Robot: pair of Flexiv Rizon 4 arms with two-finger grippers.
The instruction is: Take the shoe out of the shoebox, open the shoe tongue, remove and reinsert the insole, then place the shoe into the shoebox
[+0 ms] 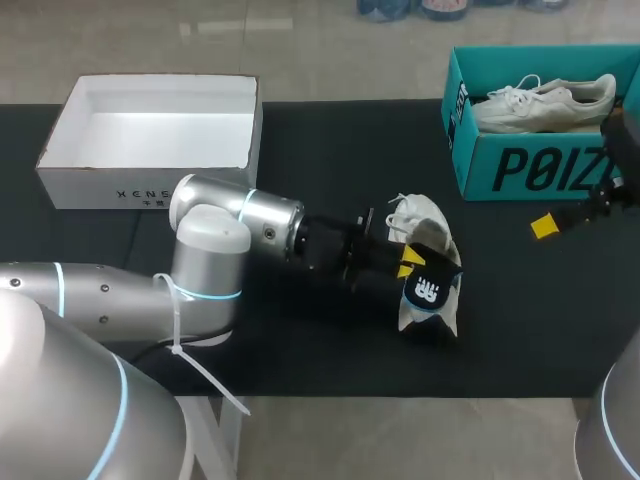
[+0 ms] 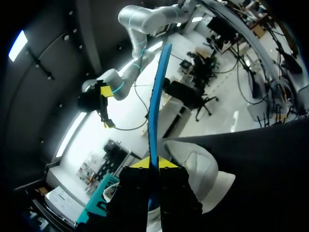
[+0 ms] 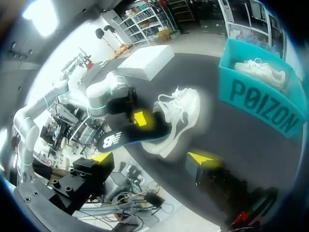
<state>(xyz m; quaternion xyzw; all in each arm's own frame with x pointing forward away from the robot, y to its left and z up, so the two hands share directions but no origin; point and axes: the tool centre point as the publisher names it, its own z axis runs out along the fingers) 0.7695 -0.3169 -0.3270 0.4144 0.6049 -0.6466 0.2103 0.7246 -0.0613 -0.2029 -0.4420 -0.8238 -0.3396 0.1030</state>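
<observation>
The insole (image 1: pixel 428 285), likely light, thin and bendy, is clamped on edge in the left end effector (image 2: pixel 149 163) over the white shoe (image 1: pixel 425 225) on the counter (image 1: pixel 300 130), so gripping near one end suits reinsertion, while the right end effector (image 3: pixel 152 158) hangs with fingers apart.

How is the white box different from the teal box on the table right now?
The white box is empty, while the teal box holds a white sneaker. The white box sits toward the table's far left and the teal box toward its far right. The white box's walls look lower than the teal box's. Both are open on top, with no lid on.
</observation>
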